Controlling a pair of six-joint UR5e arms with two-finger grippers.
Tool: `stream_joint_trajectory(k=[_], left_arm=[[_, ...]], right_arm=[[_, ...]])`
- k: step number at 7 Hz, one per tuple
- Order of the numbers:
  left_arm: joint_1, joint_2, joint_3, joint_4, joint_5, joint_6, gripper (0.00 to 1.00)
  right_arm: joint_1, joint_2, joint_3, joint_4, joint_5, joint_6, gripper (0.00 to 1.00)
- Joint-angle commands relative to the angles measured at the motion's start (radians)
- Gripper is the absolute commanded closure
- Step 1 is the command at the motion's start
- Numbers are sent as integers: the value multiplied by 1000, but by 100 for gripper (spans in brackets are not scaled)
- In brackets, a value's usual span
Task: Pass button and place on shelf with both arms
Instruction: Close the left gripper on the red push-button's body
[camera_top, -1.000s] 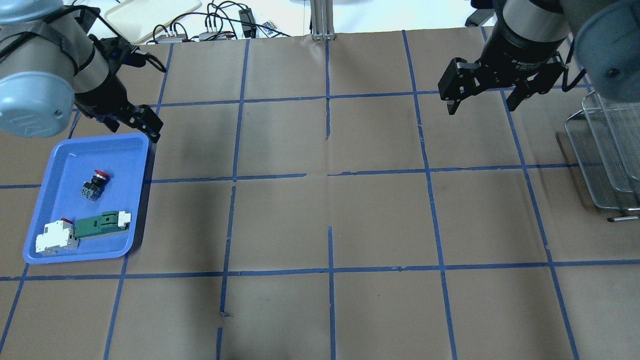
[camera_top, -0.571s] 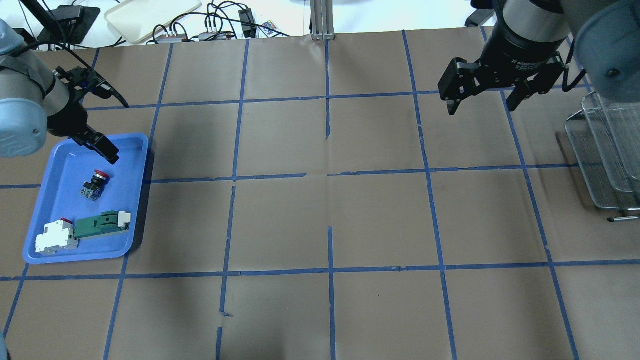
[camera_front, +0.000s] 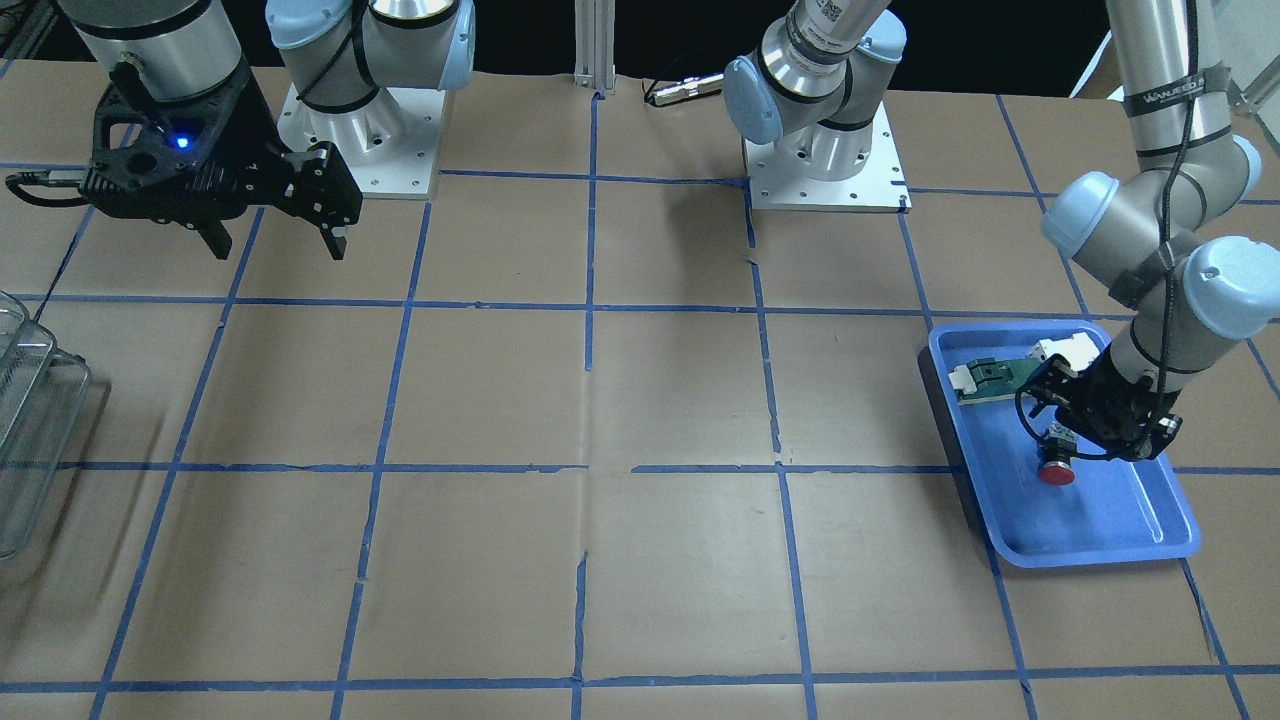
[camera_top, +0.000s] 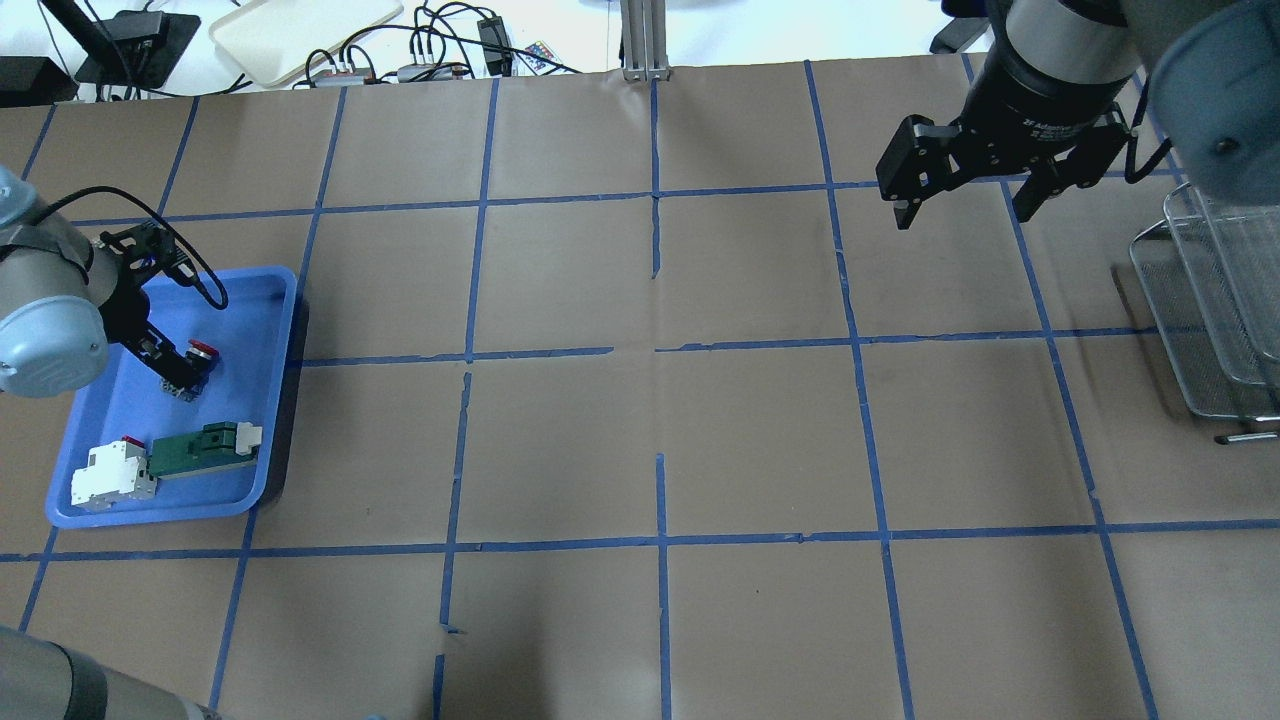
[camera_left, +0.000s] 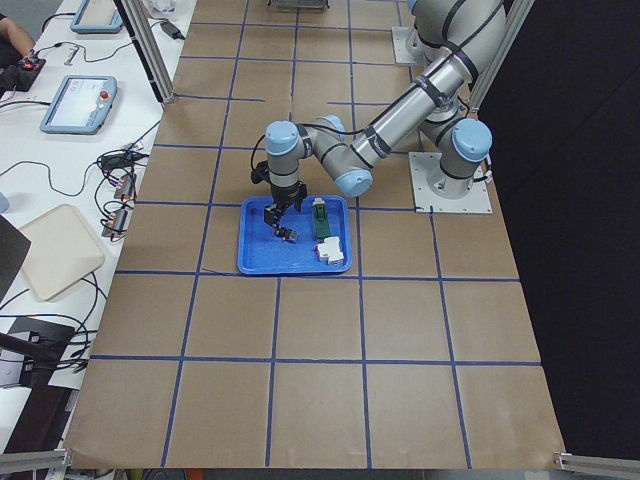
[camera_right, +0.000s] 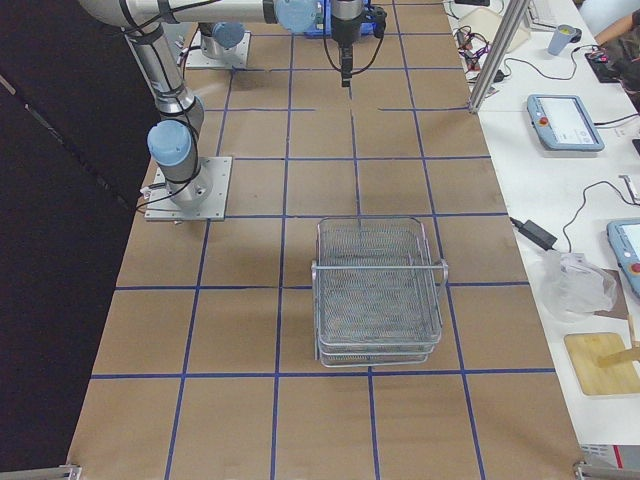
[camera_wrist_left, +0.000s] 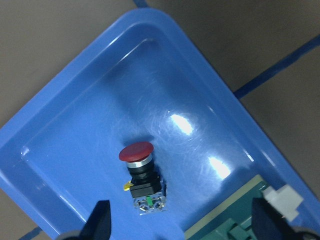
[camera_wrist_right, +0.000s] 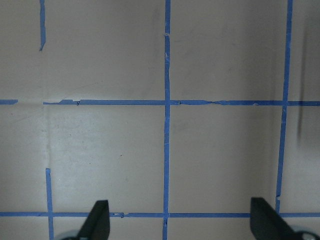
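The button (camera_top: 200, 355), with a red cap and black body, lies on its side in the blue tray (camera_top: 272, 420). It also shows in the front view (camera_front: 1056, 472) and the left wrist view (camera_wrist_left: 140, 176). My left gripper (camera_top: 183, 376) is open and hangs low over the button's body, a finger on either side in the left wrist view (camera_wrist_left: 182, 225); in the front view (camera_front: 1062, 445) it hides part of the body. My right gripper (camera_top: 965, 208) is open and empty, high over the table's far right (camera_front: 275, 245). The wire-mesh shelf (camera_top: 1210, 300) stands at the right edge (camera_right: 378, 290).
A green-and-white part (camera_top: 205, 448) and a white block with red (camera_top: 110, 472) lie in the tray's near end, close to the button. The table is brown paper with a blue tape grid. Cables and a pale tray (camera_top: 300, 30) lie beyond the far edge.
My left arm has swung from the tray's far corner toward me and down, and its gripper now hangs over the button. The right arm has not moved.
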Motion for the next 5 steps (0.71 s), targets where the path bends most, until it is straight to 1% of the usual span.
stream_joint_trajectory(k=[1, 2, 4, 5], left_arm=[[20, -52, -4, 47, -22, 15, 0], [20, -60, -1, 54, -26, 13, 6], [20, -62, -1, 61, -45, 21, 64], [20, -66, -1, 64, -45, 22, 73]], right_arm=[[0, 0, 0, 0, 2, 0, 0], [0, 0, 0, 0, 2, 2, 0], [0, 0, 0, 0, 0, 2, 0], [0, 0, 0, 0, 0, 2, 0]])
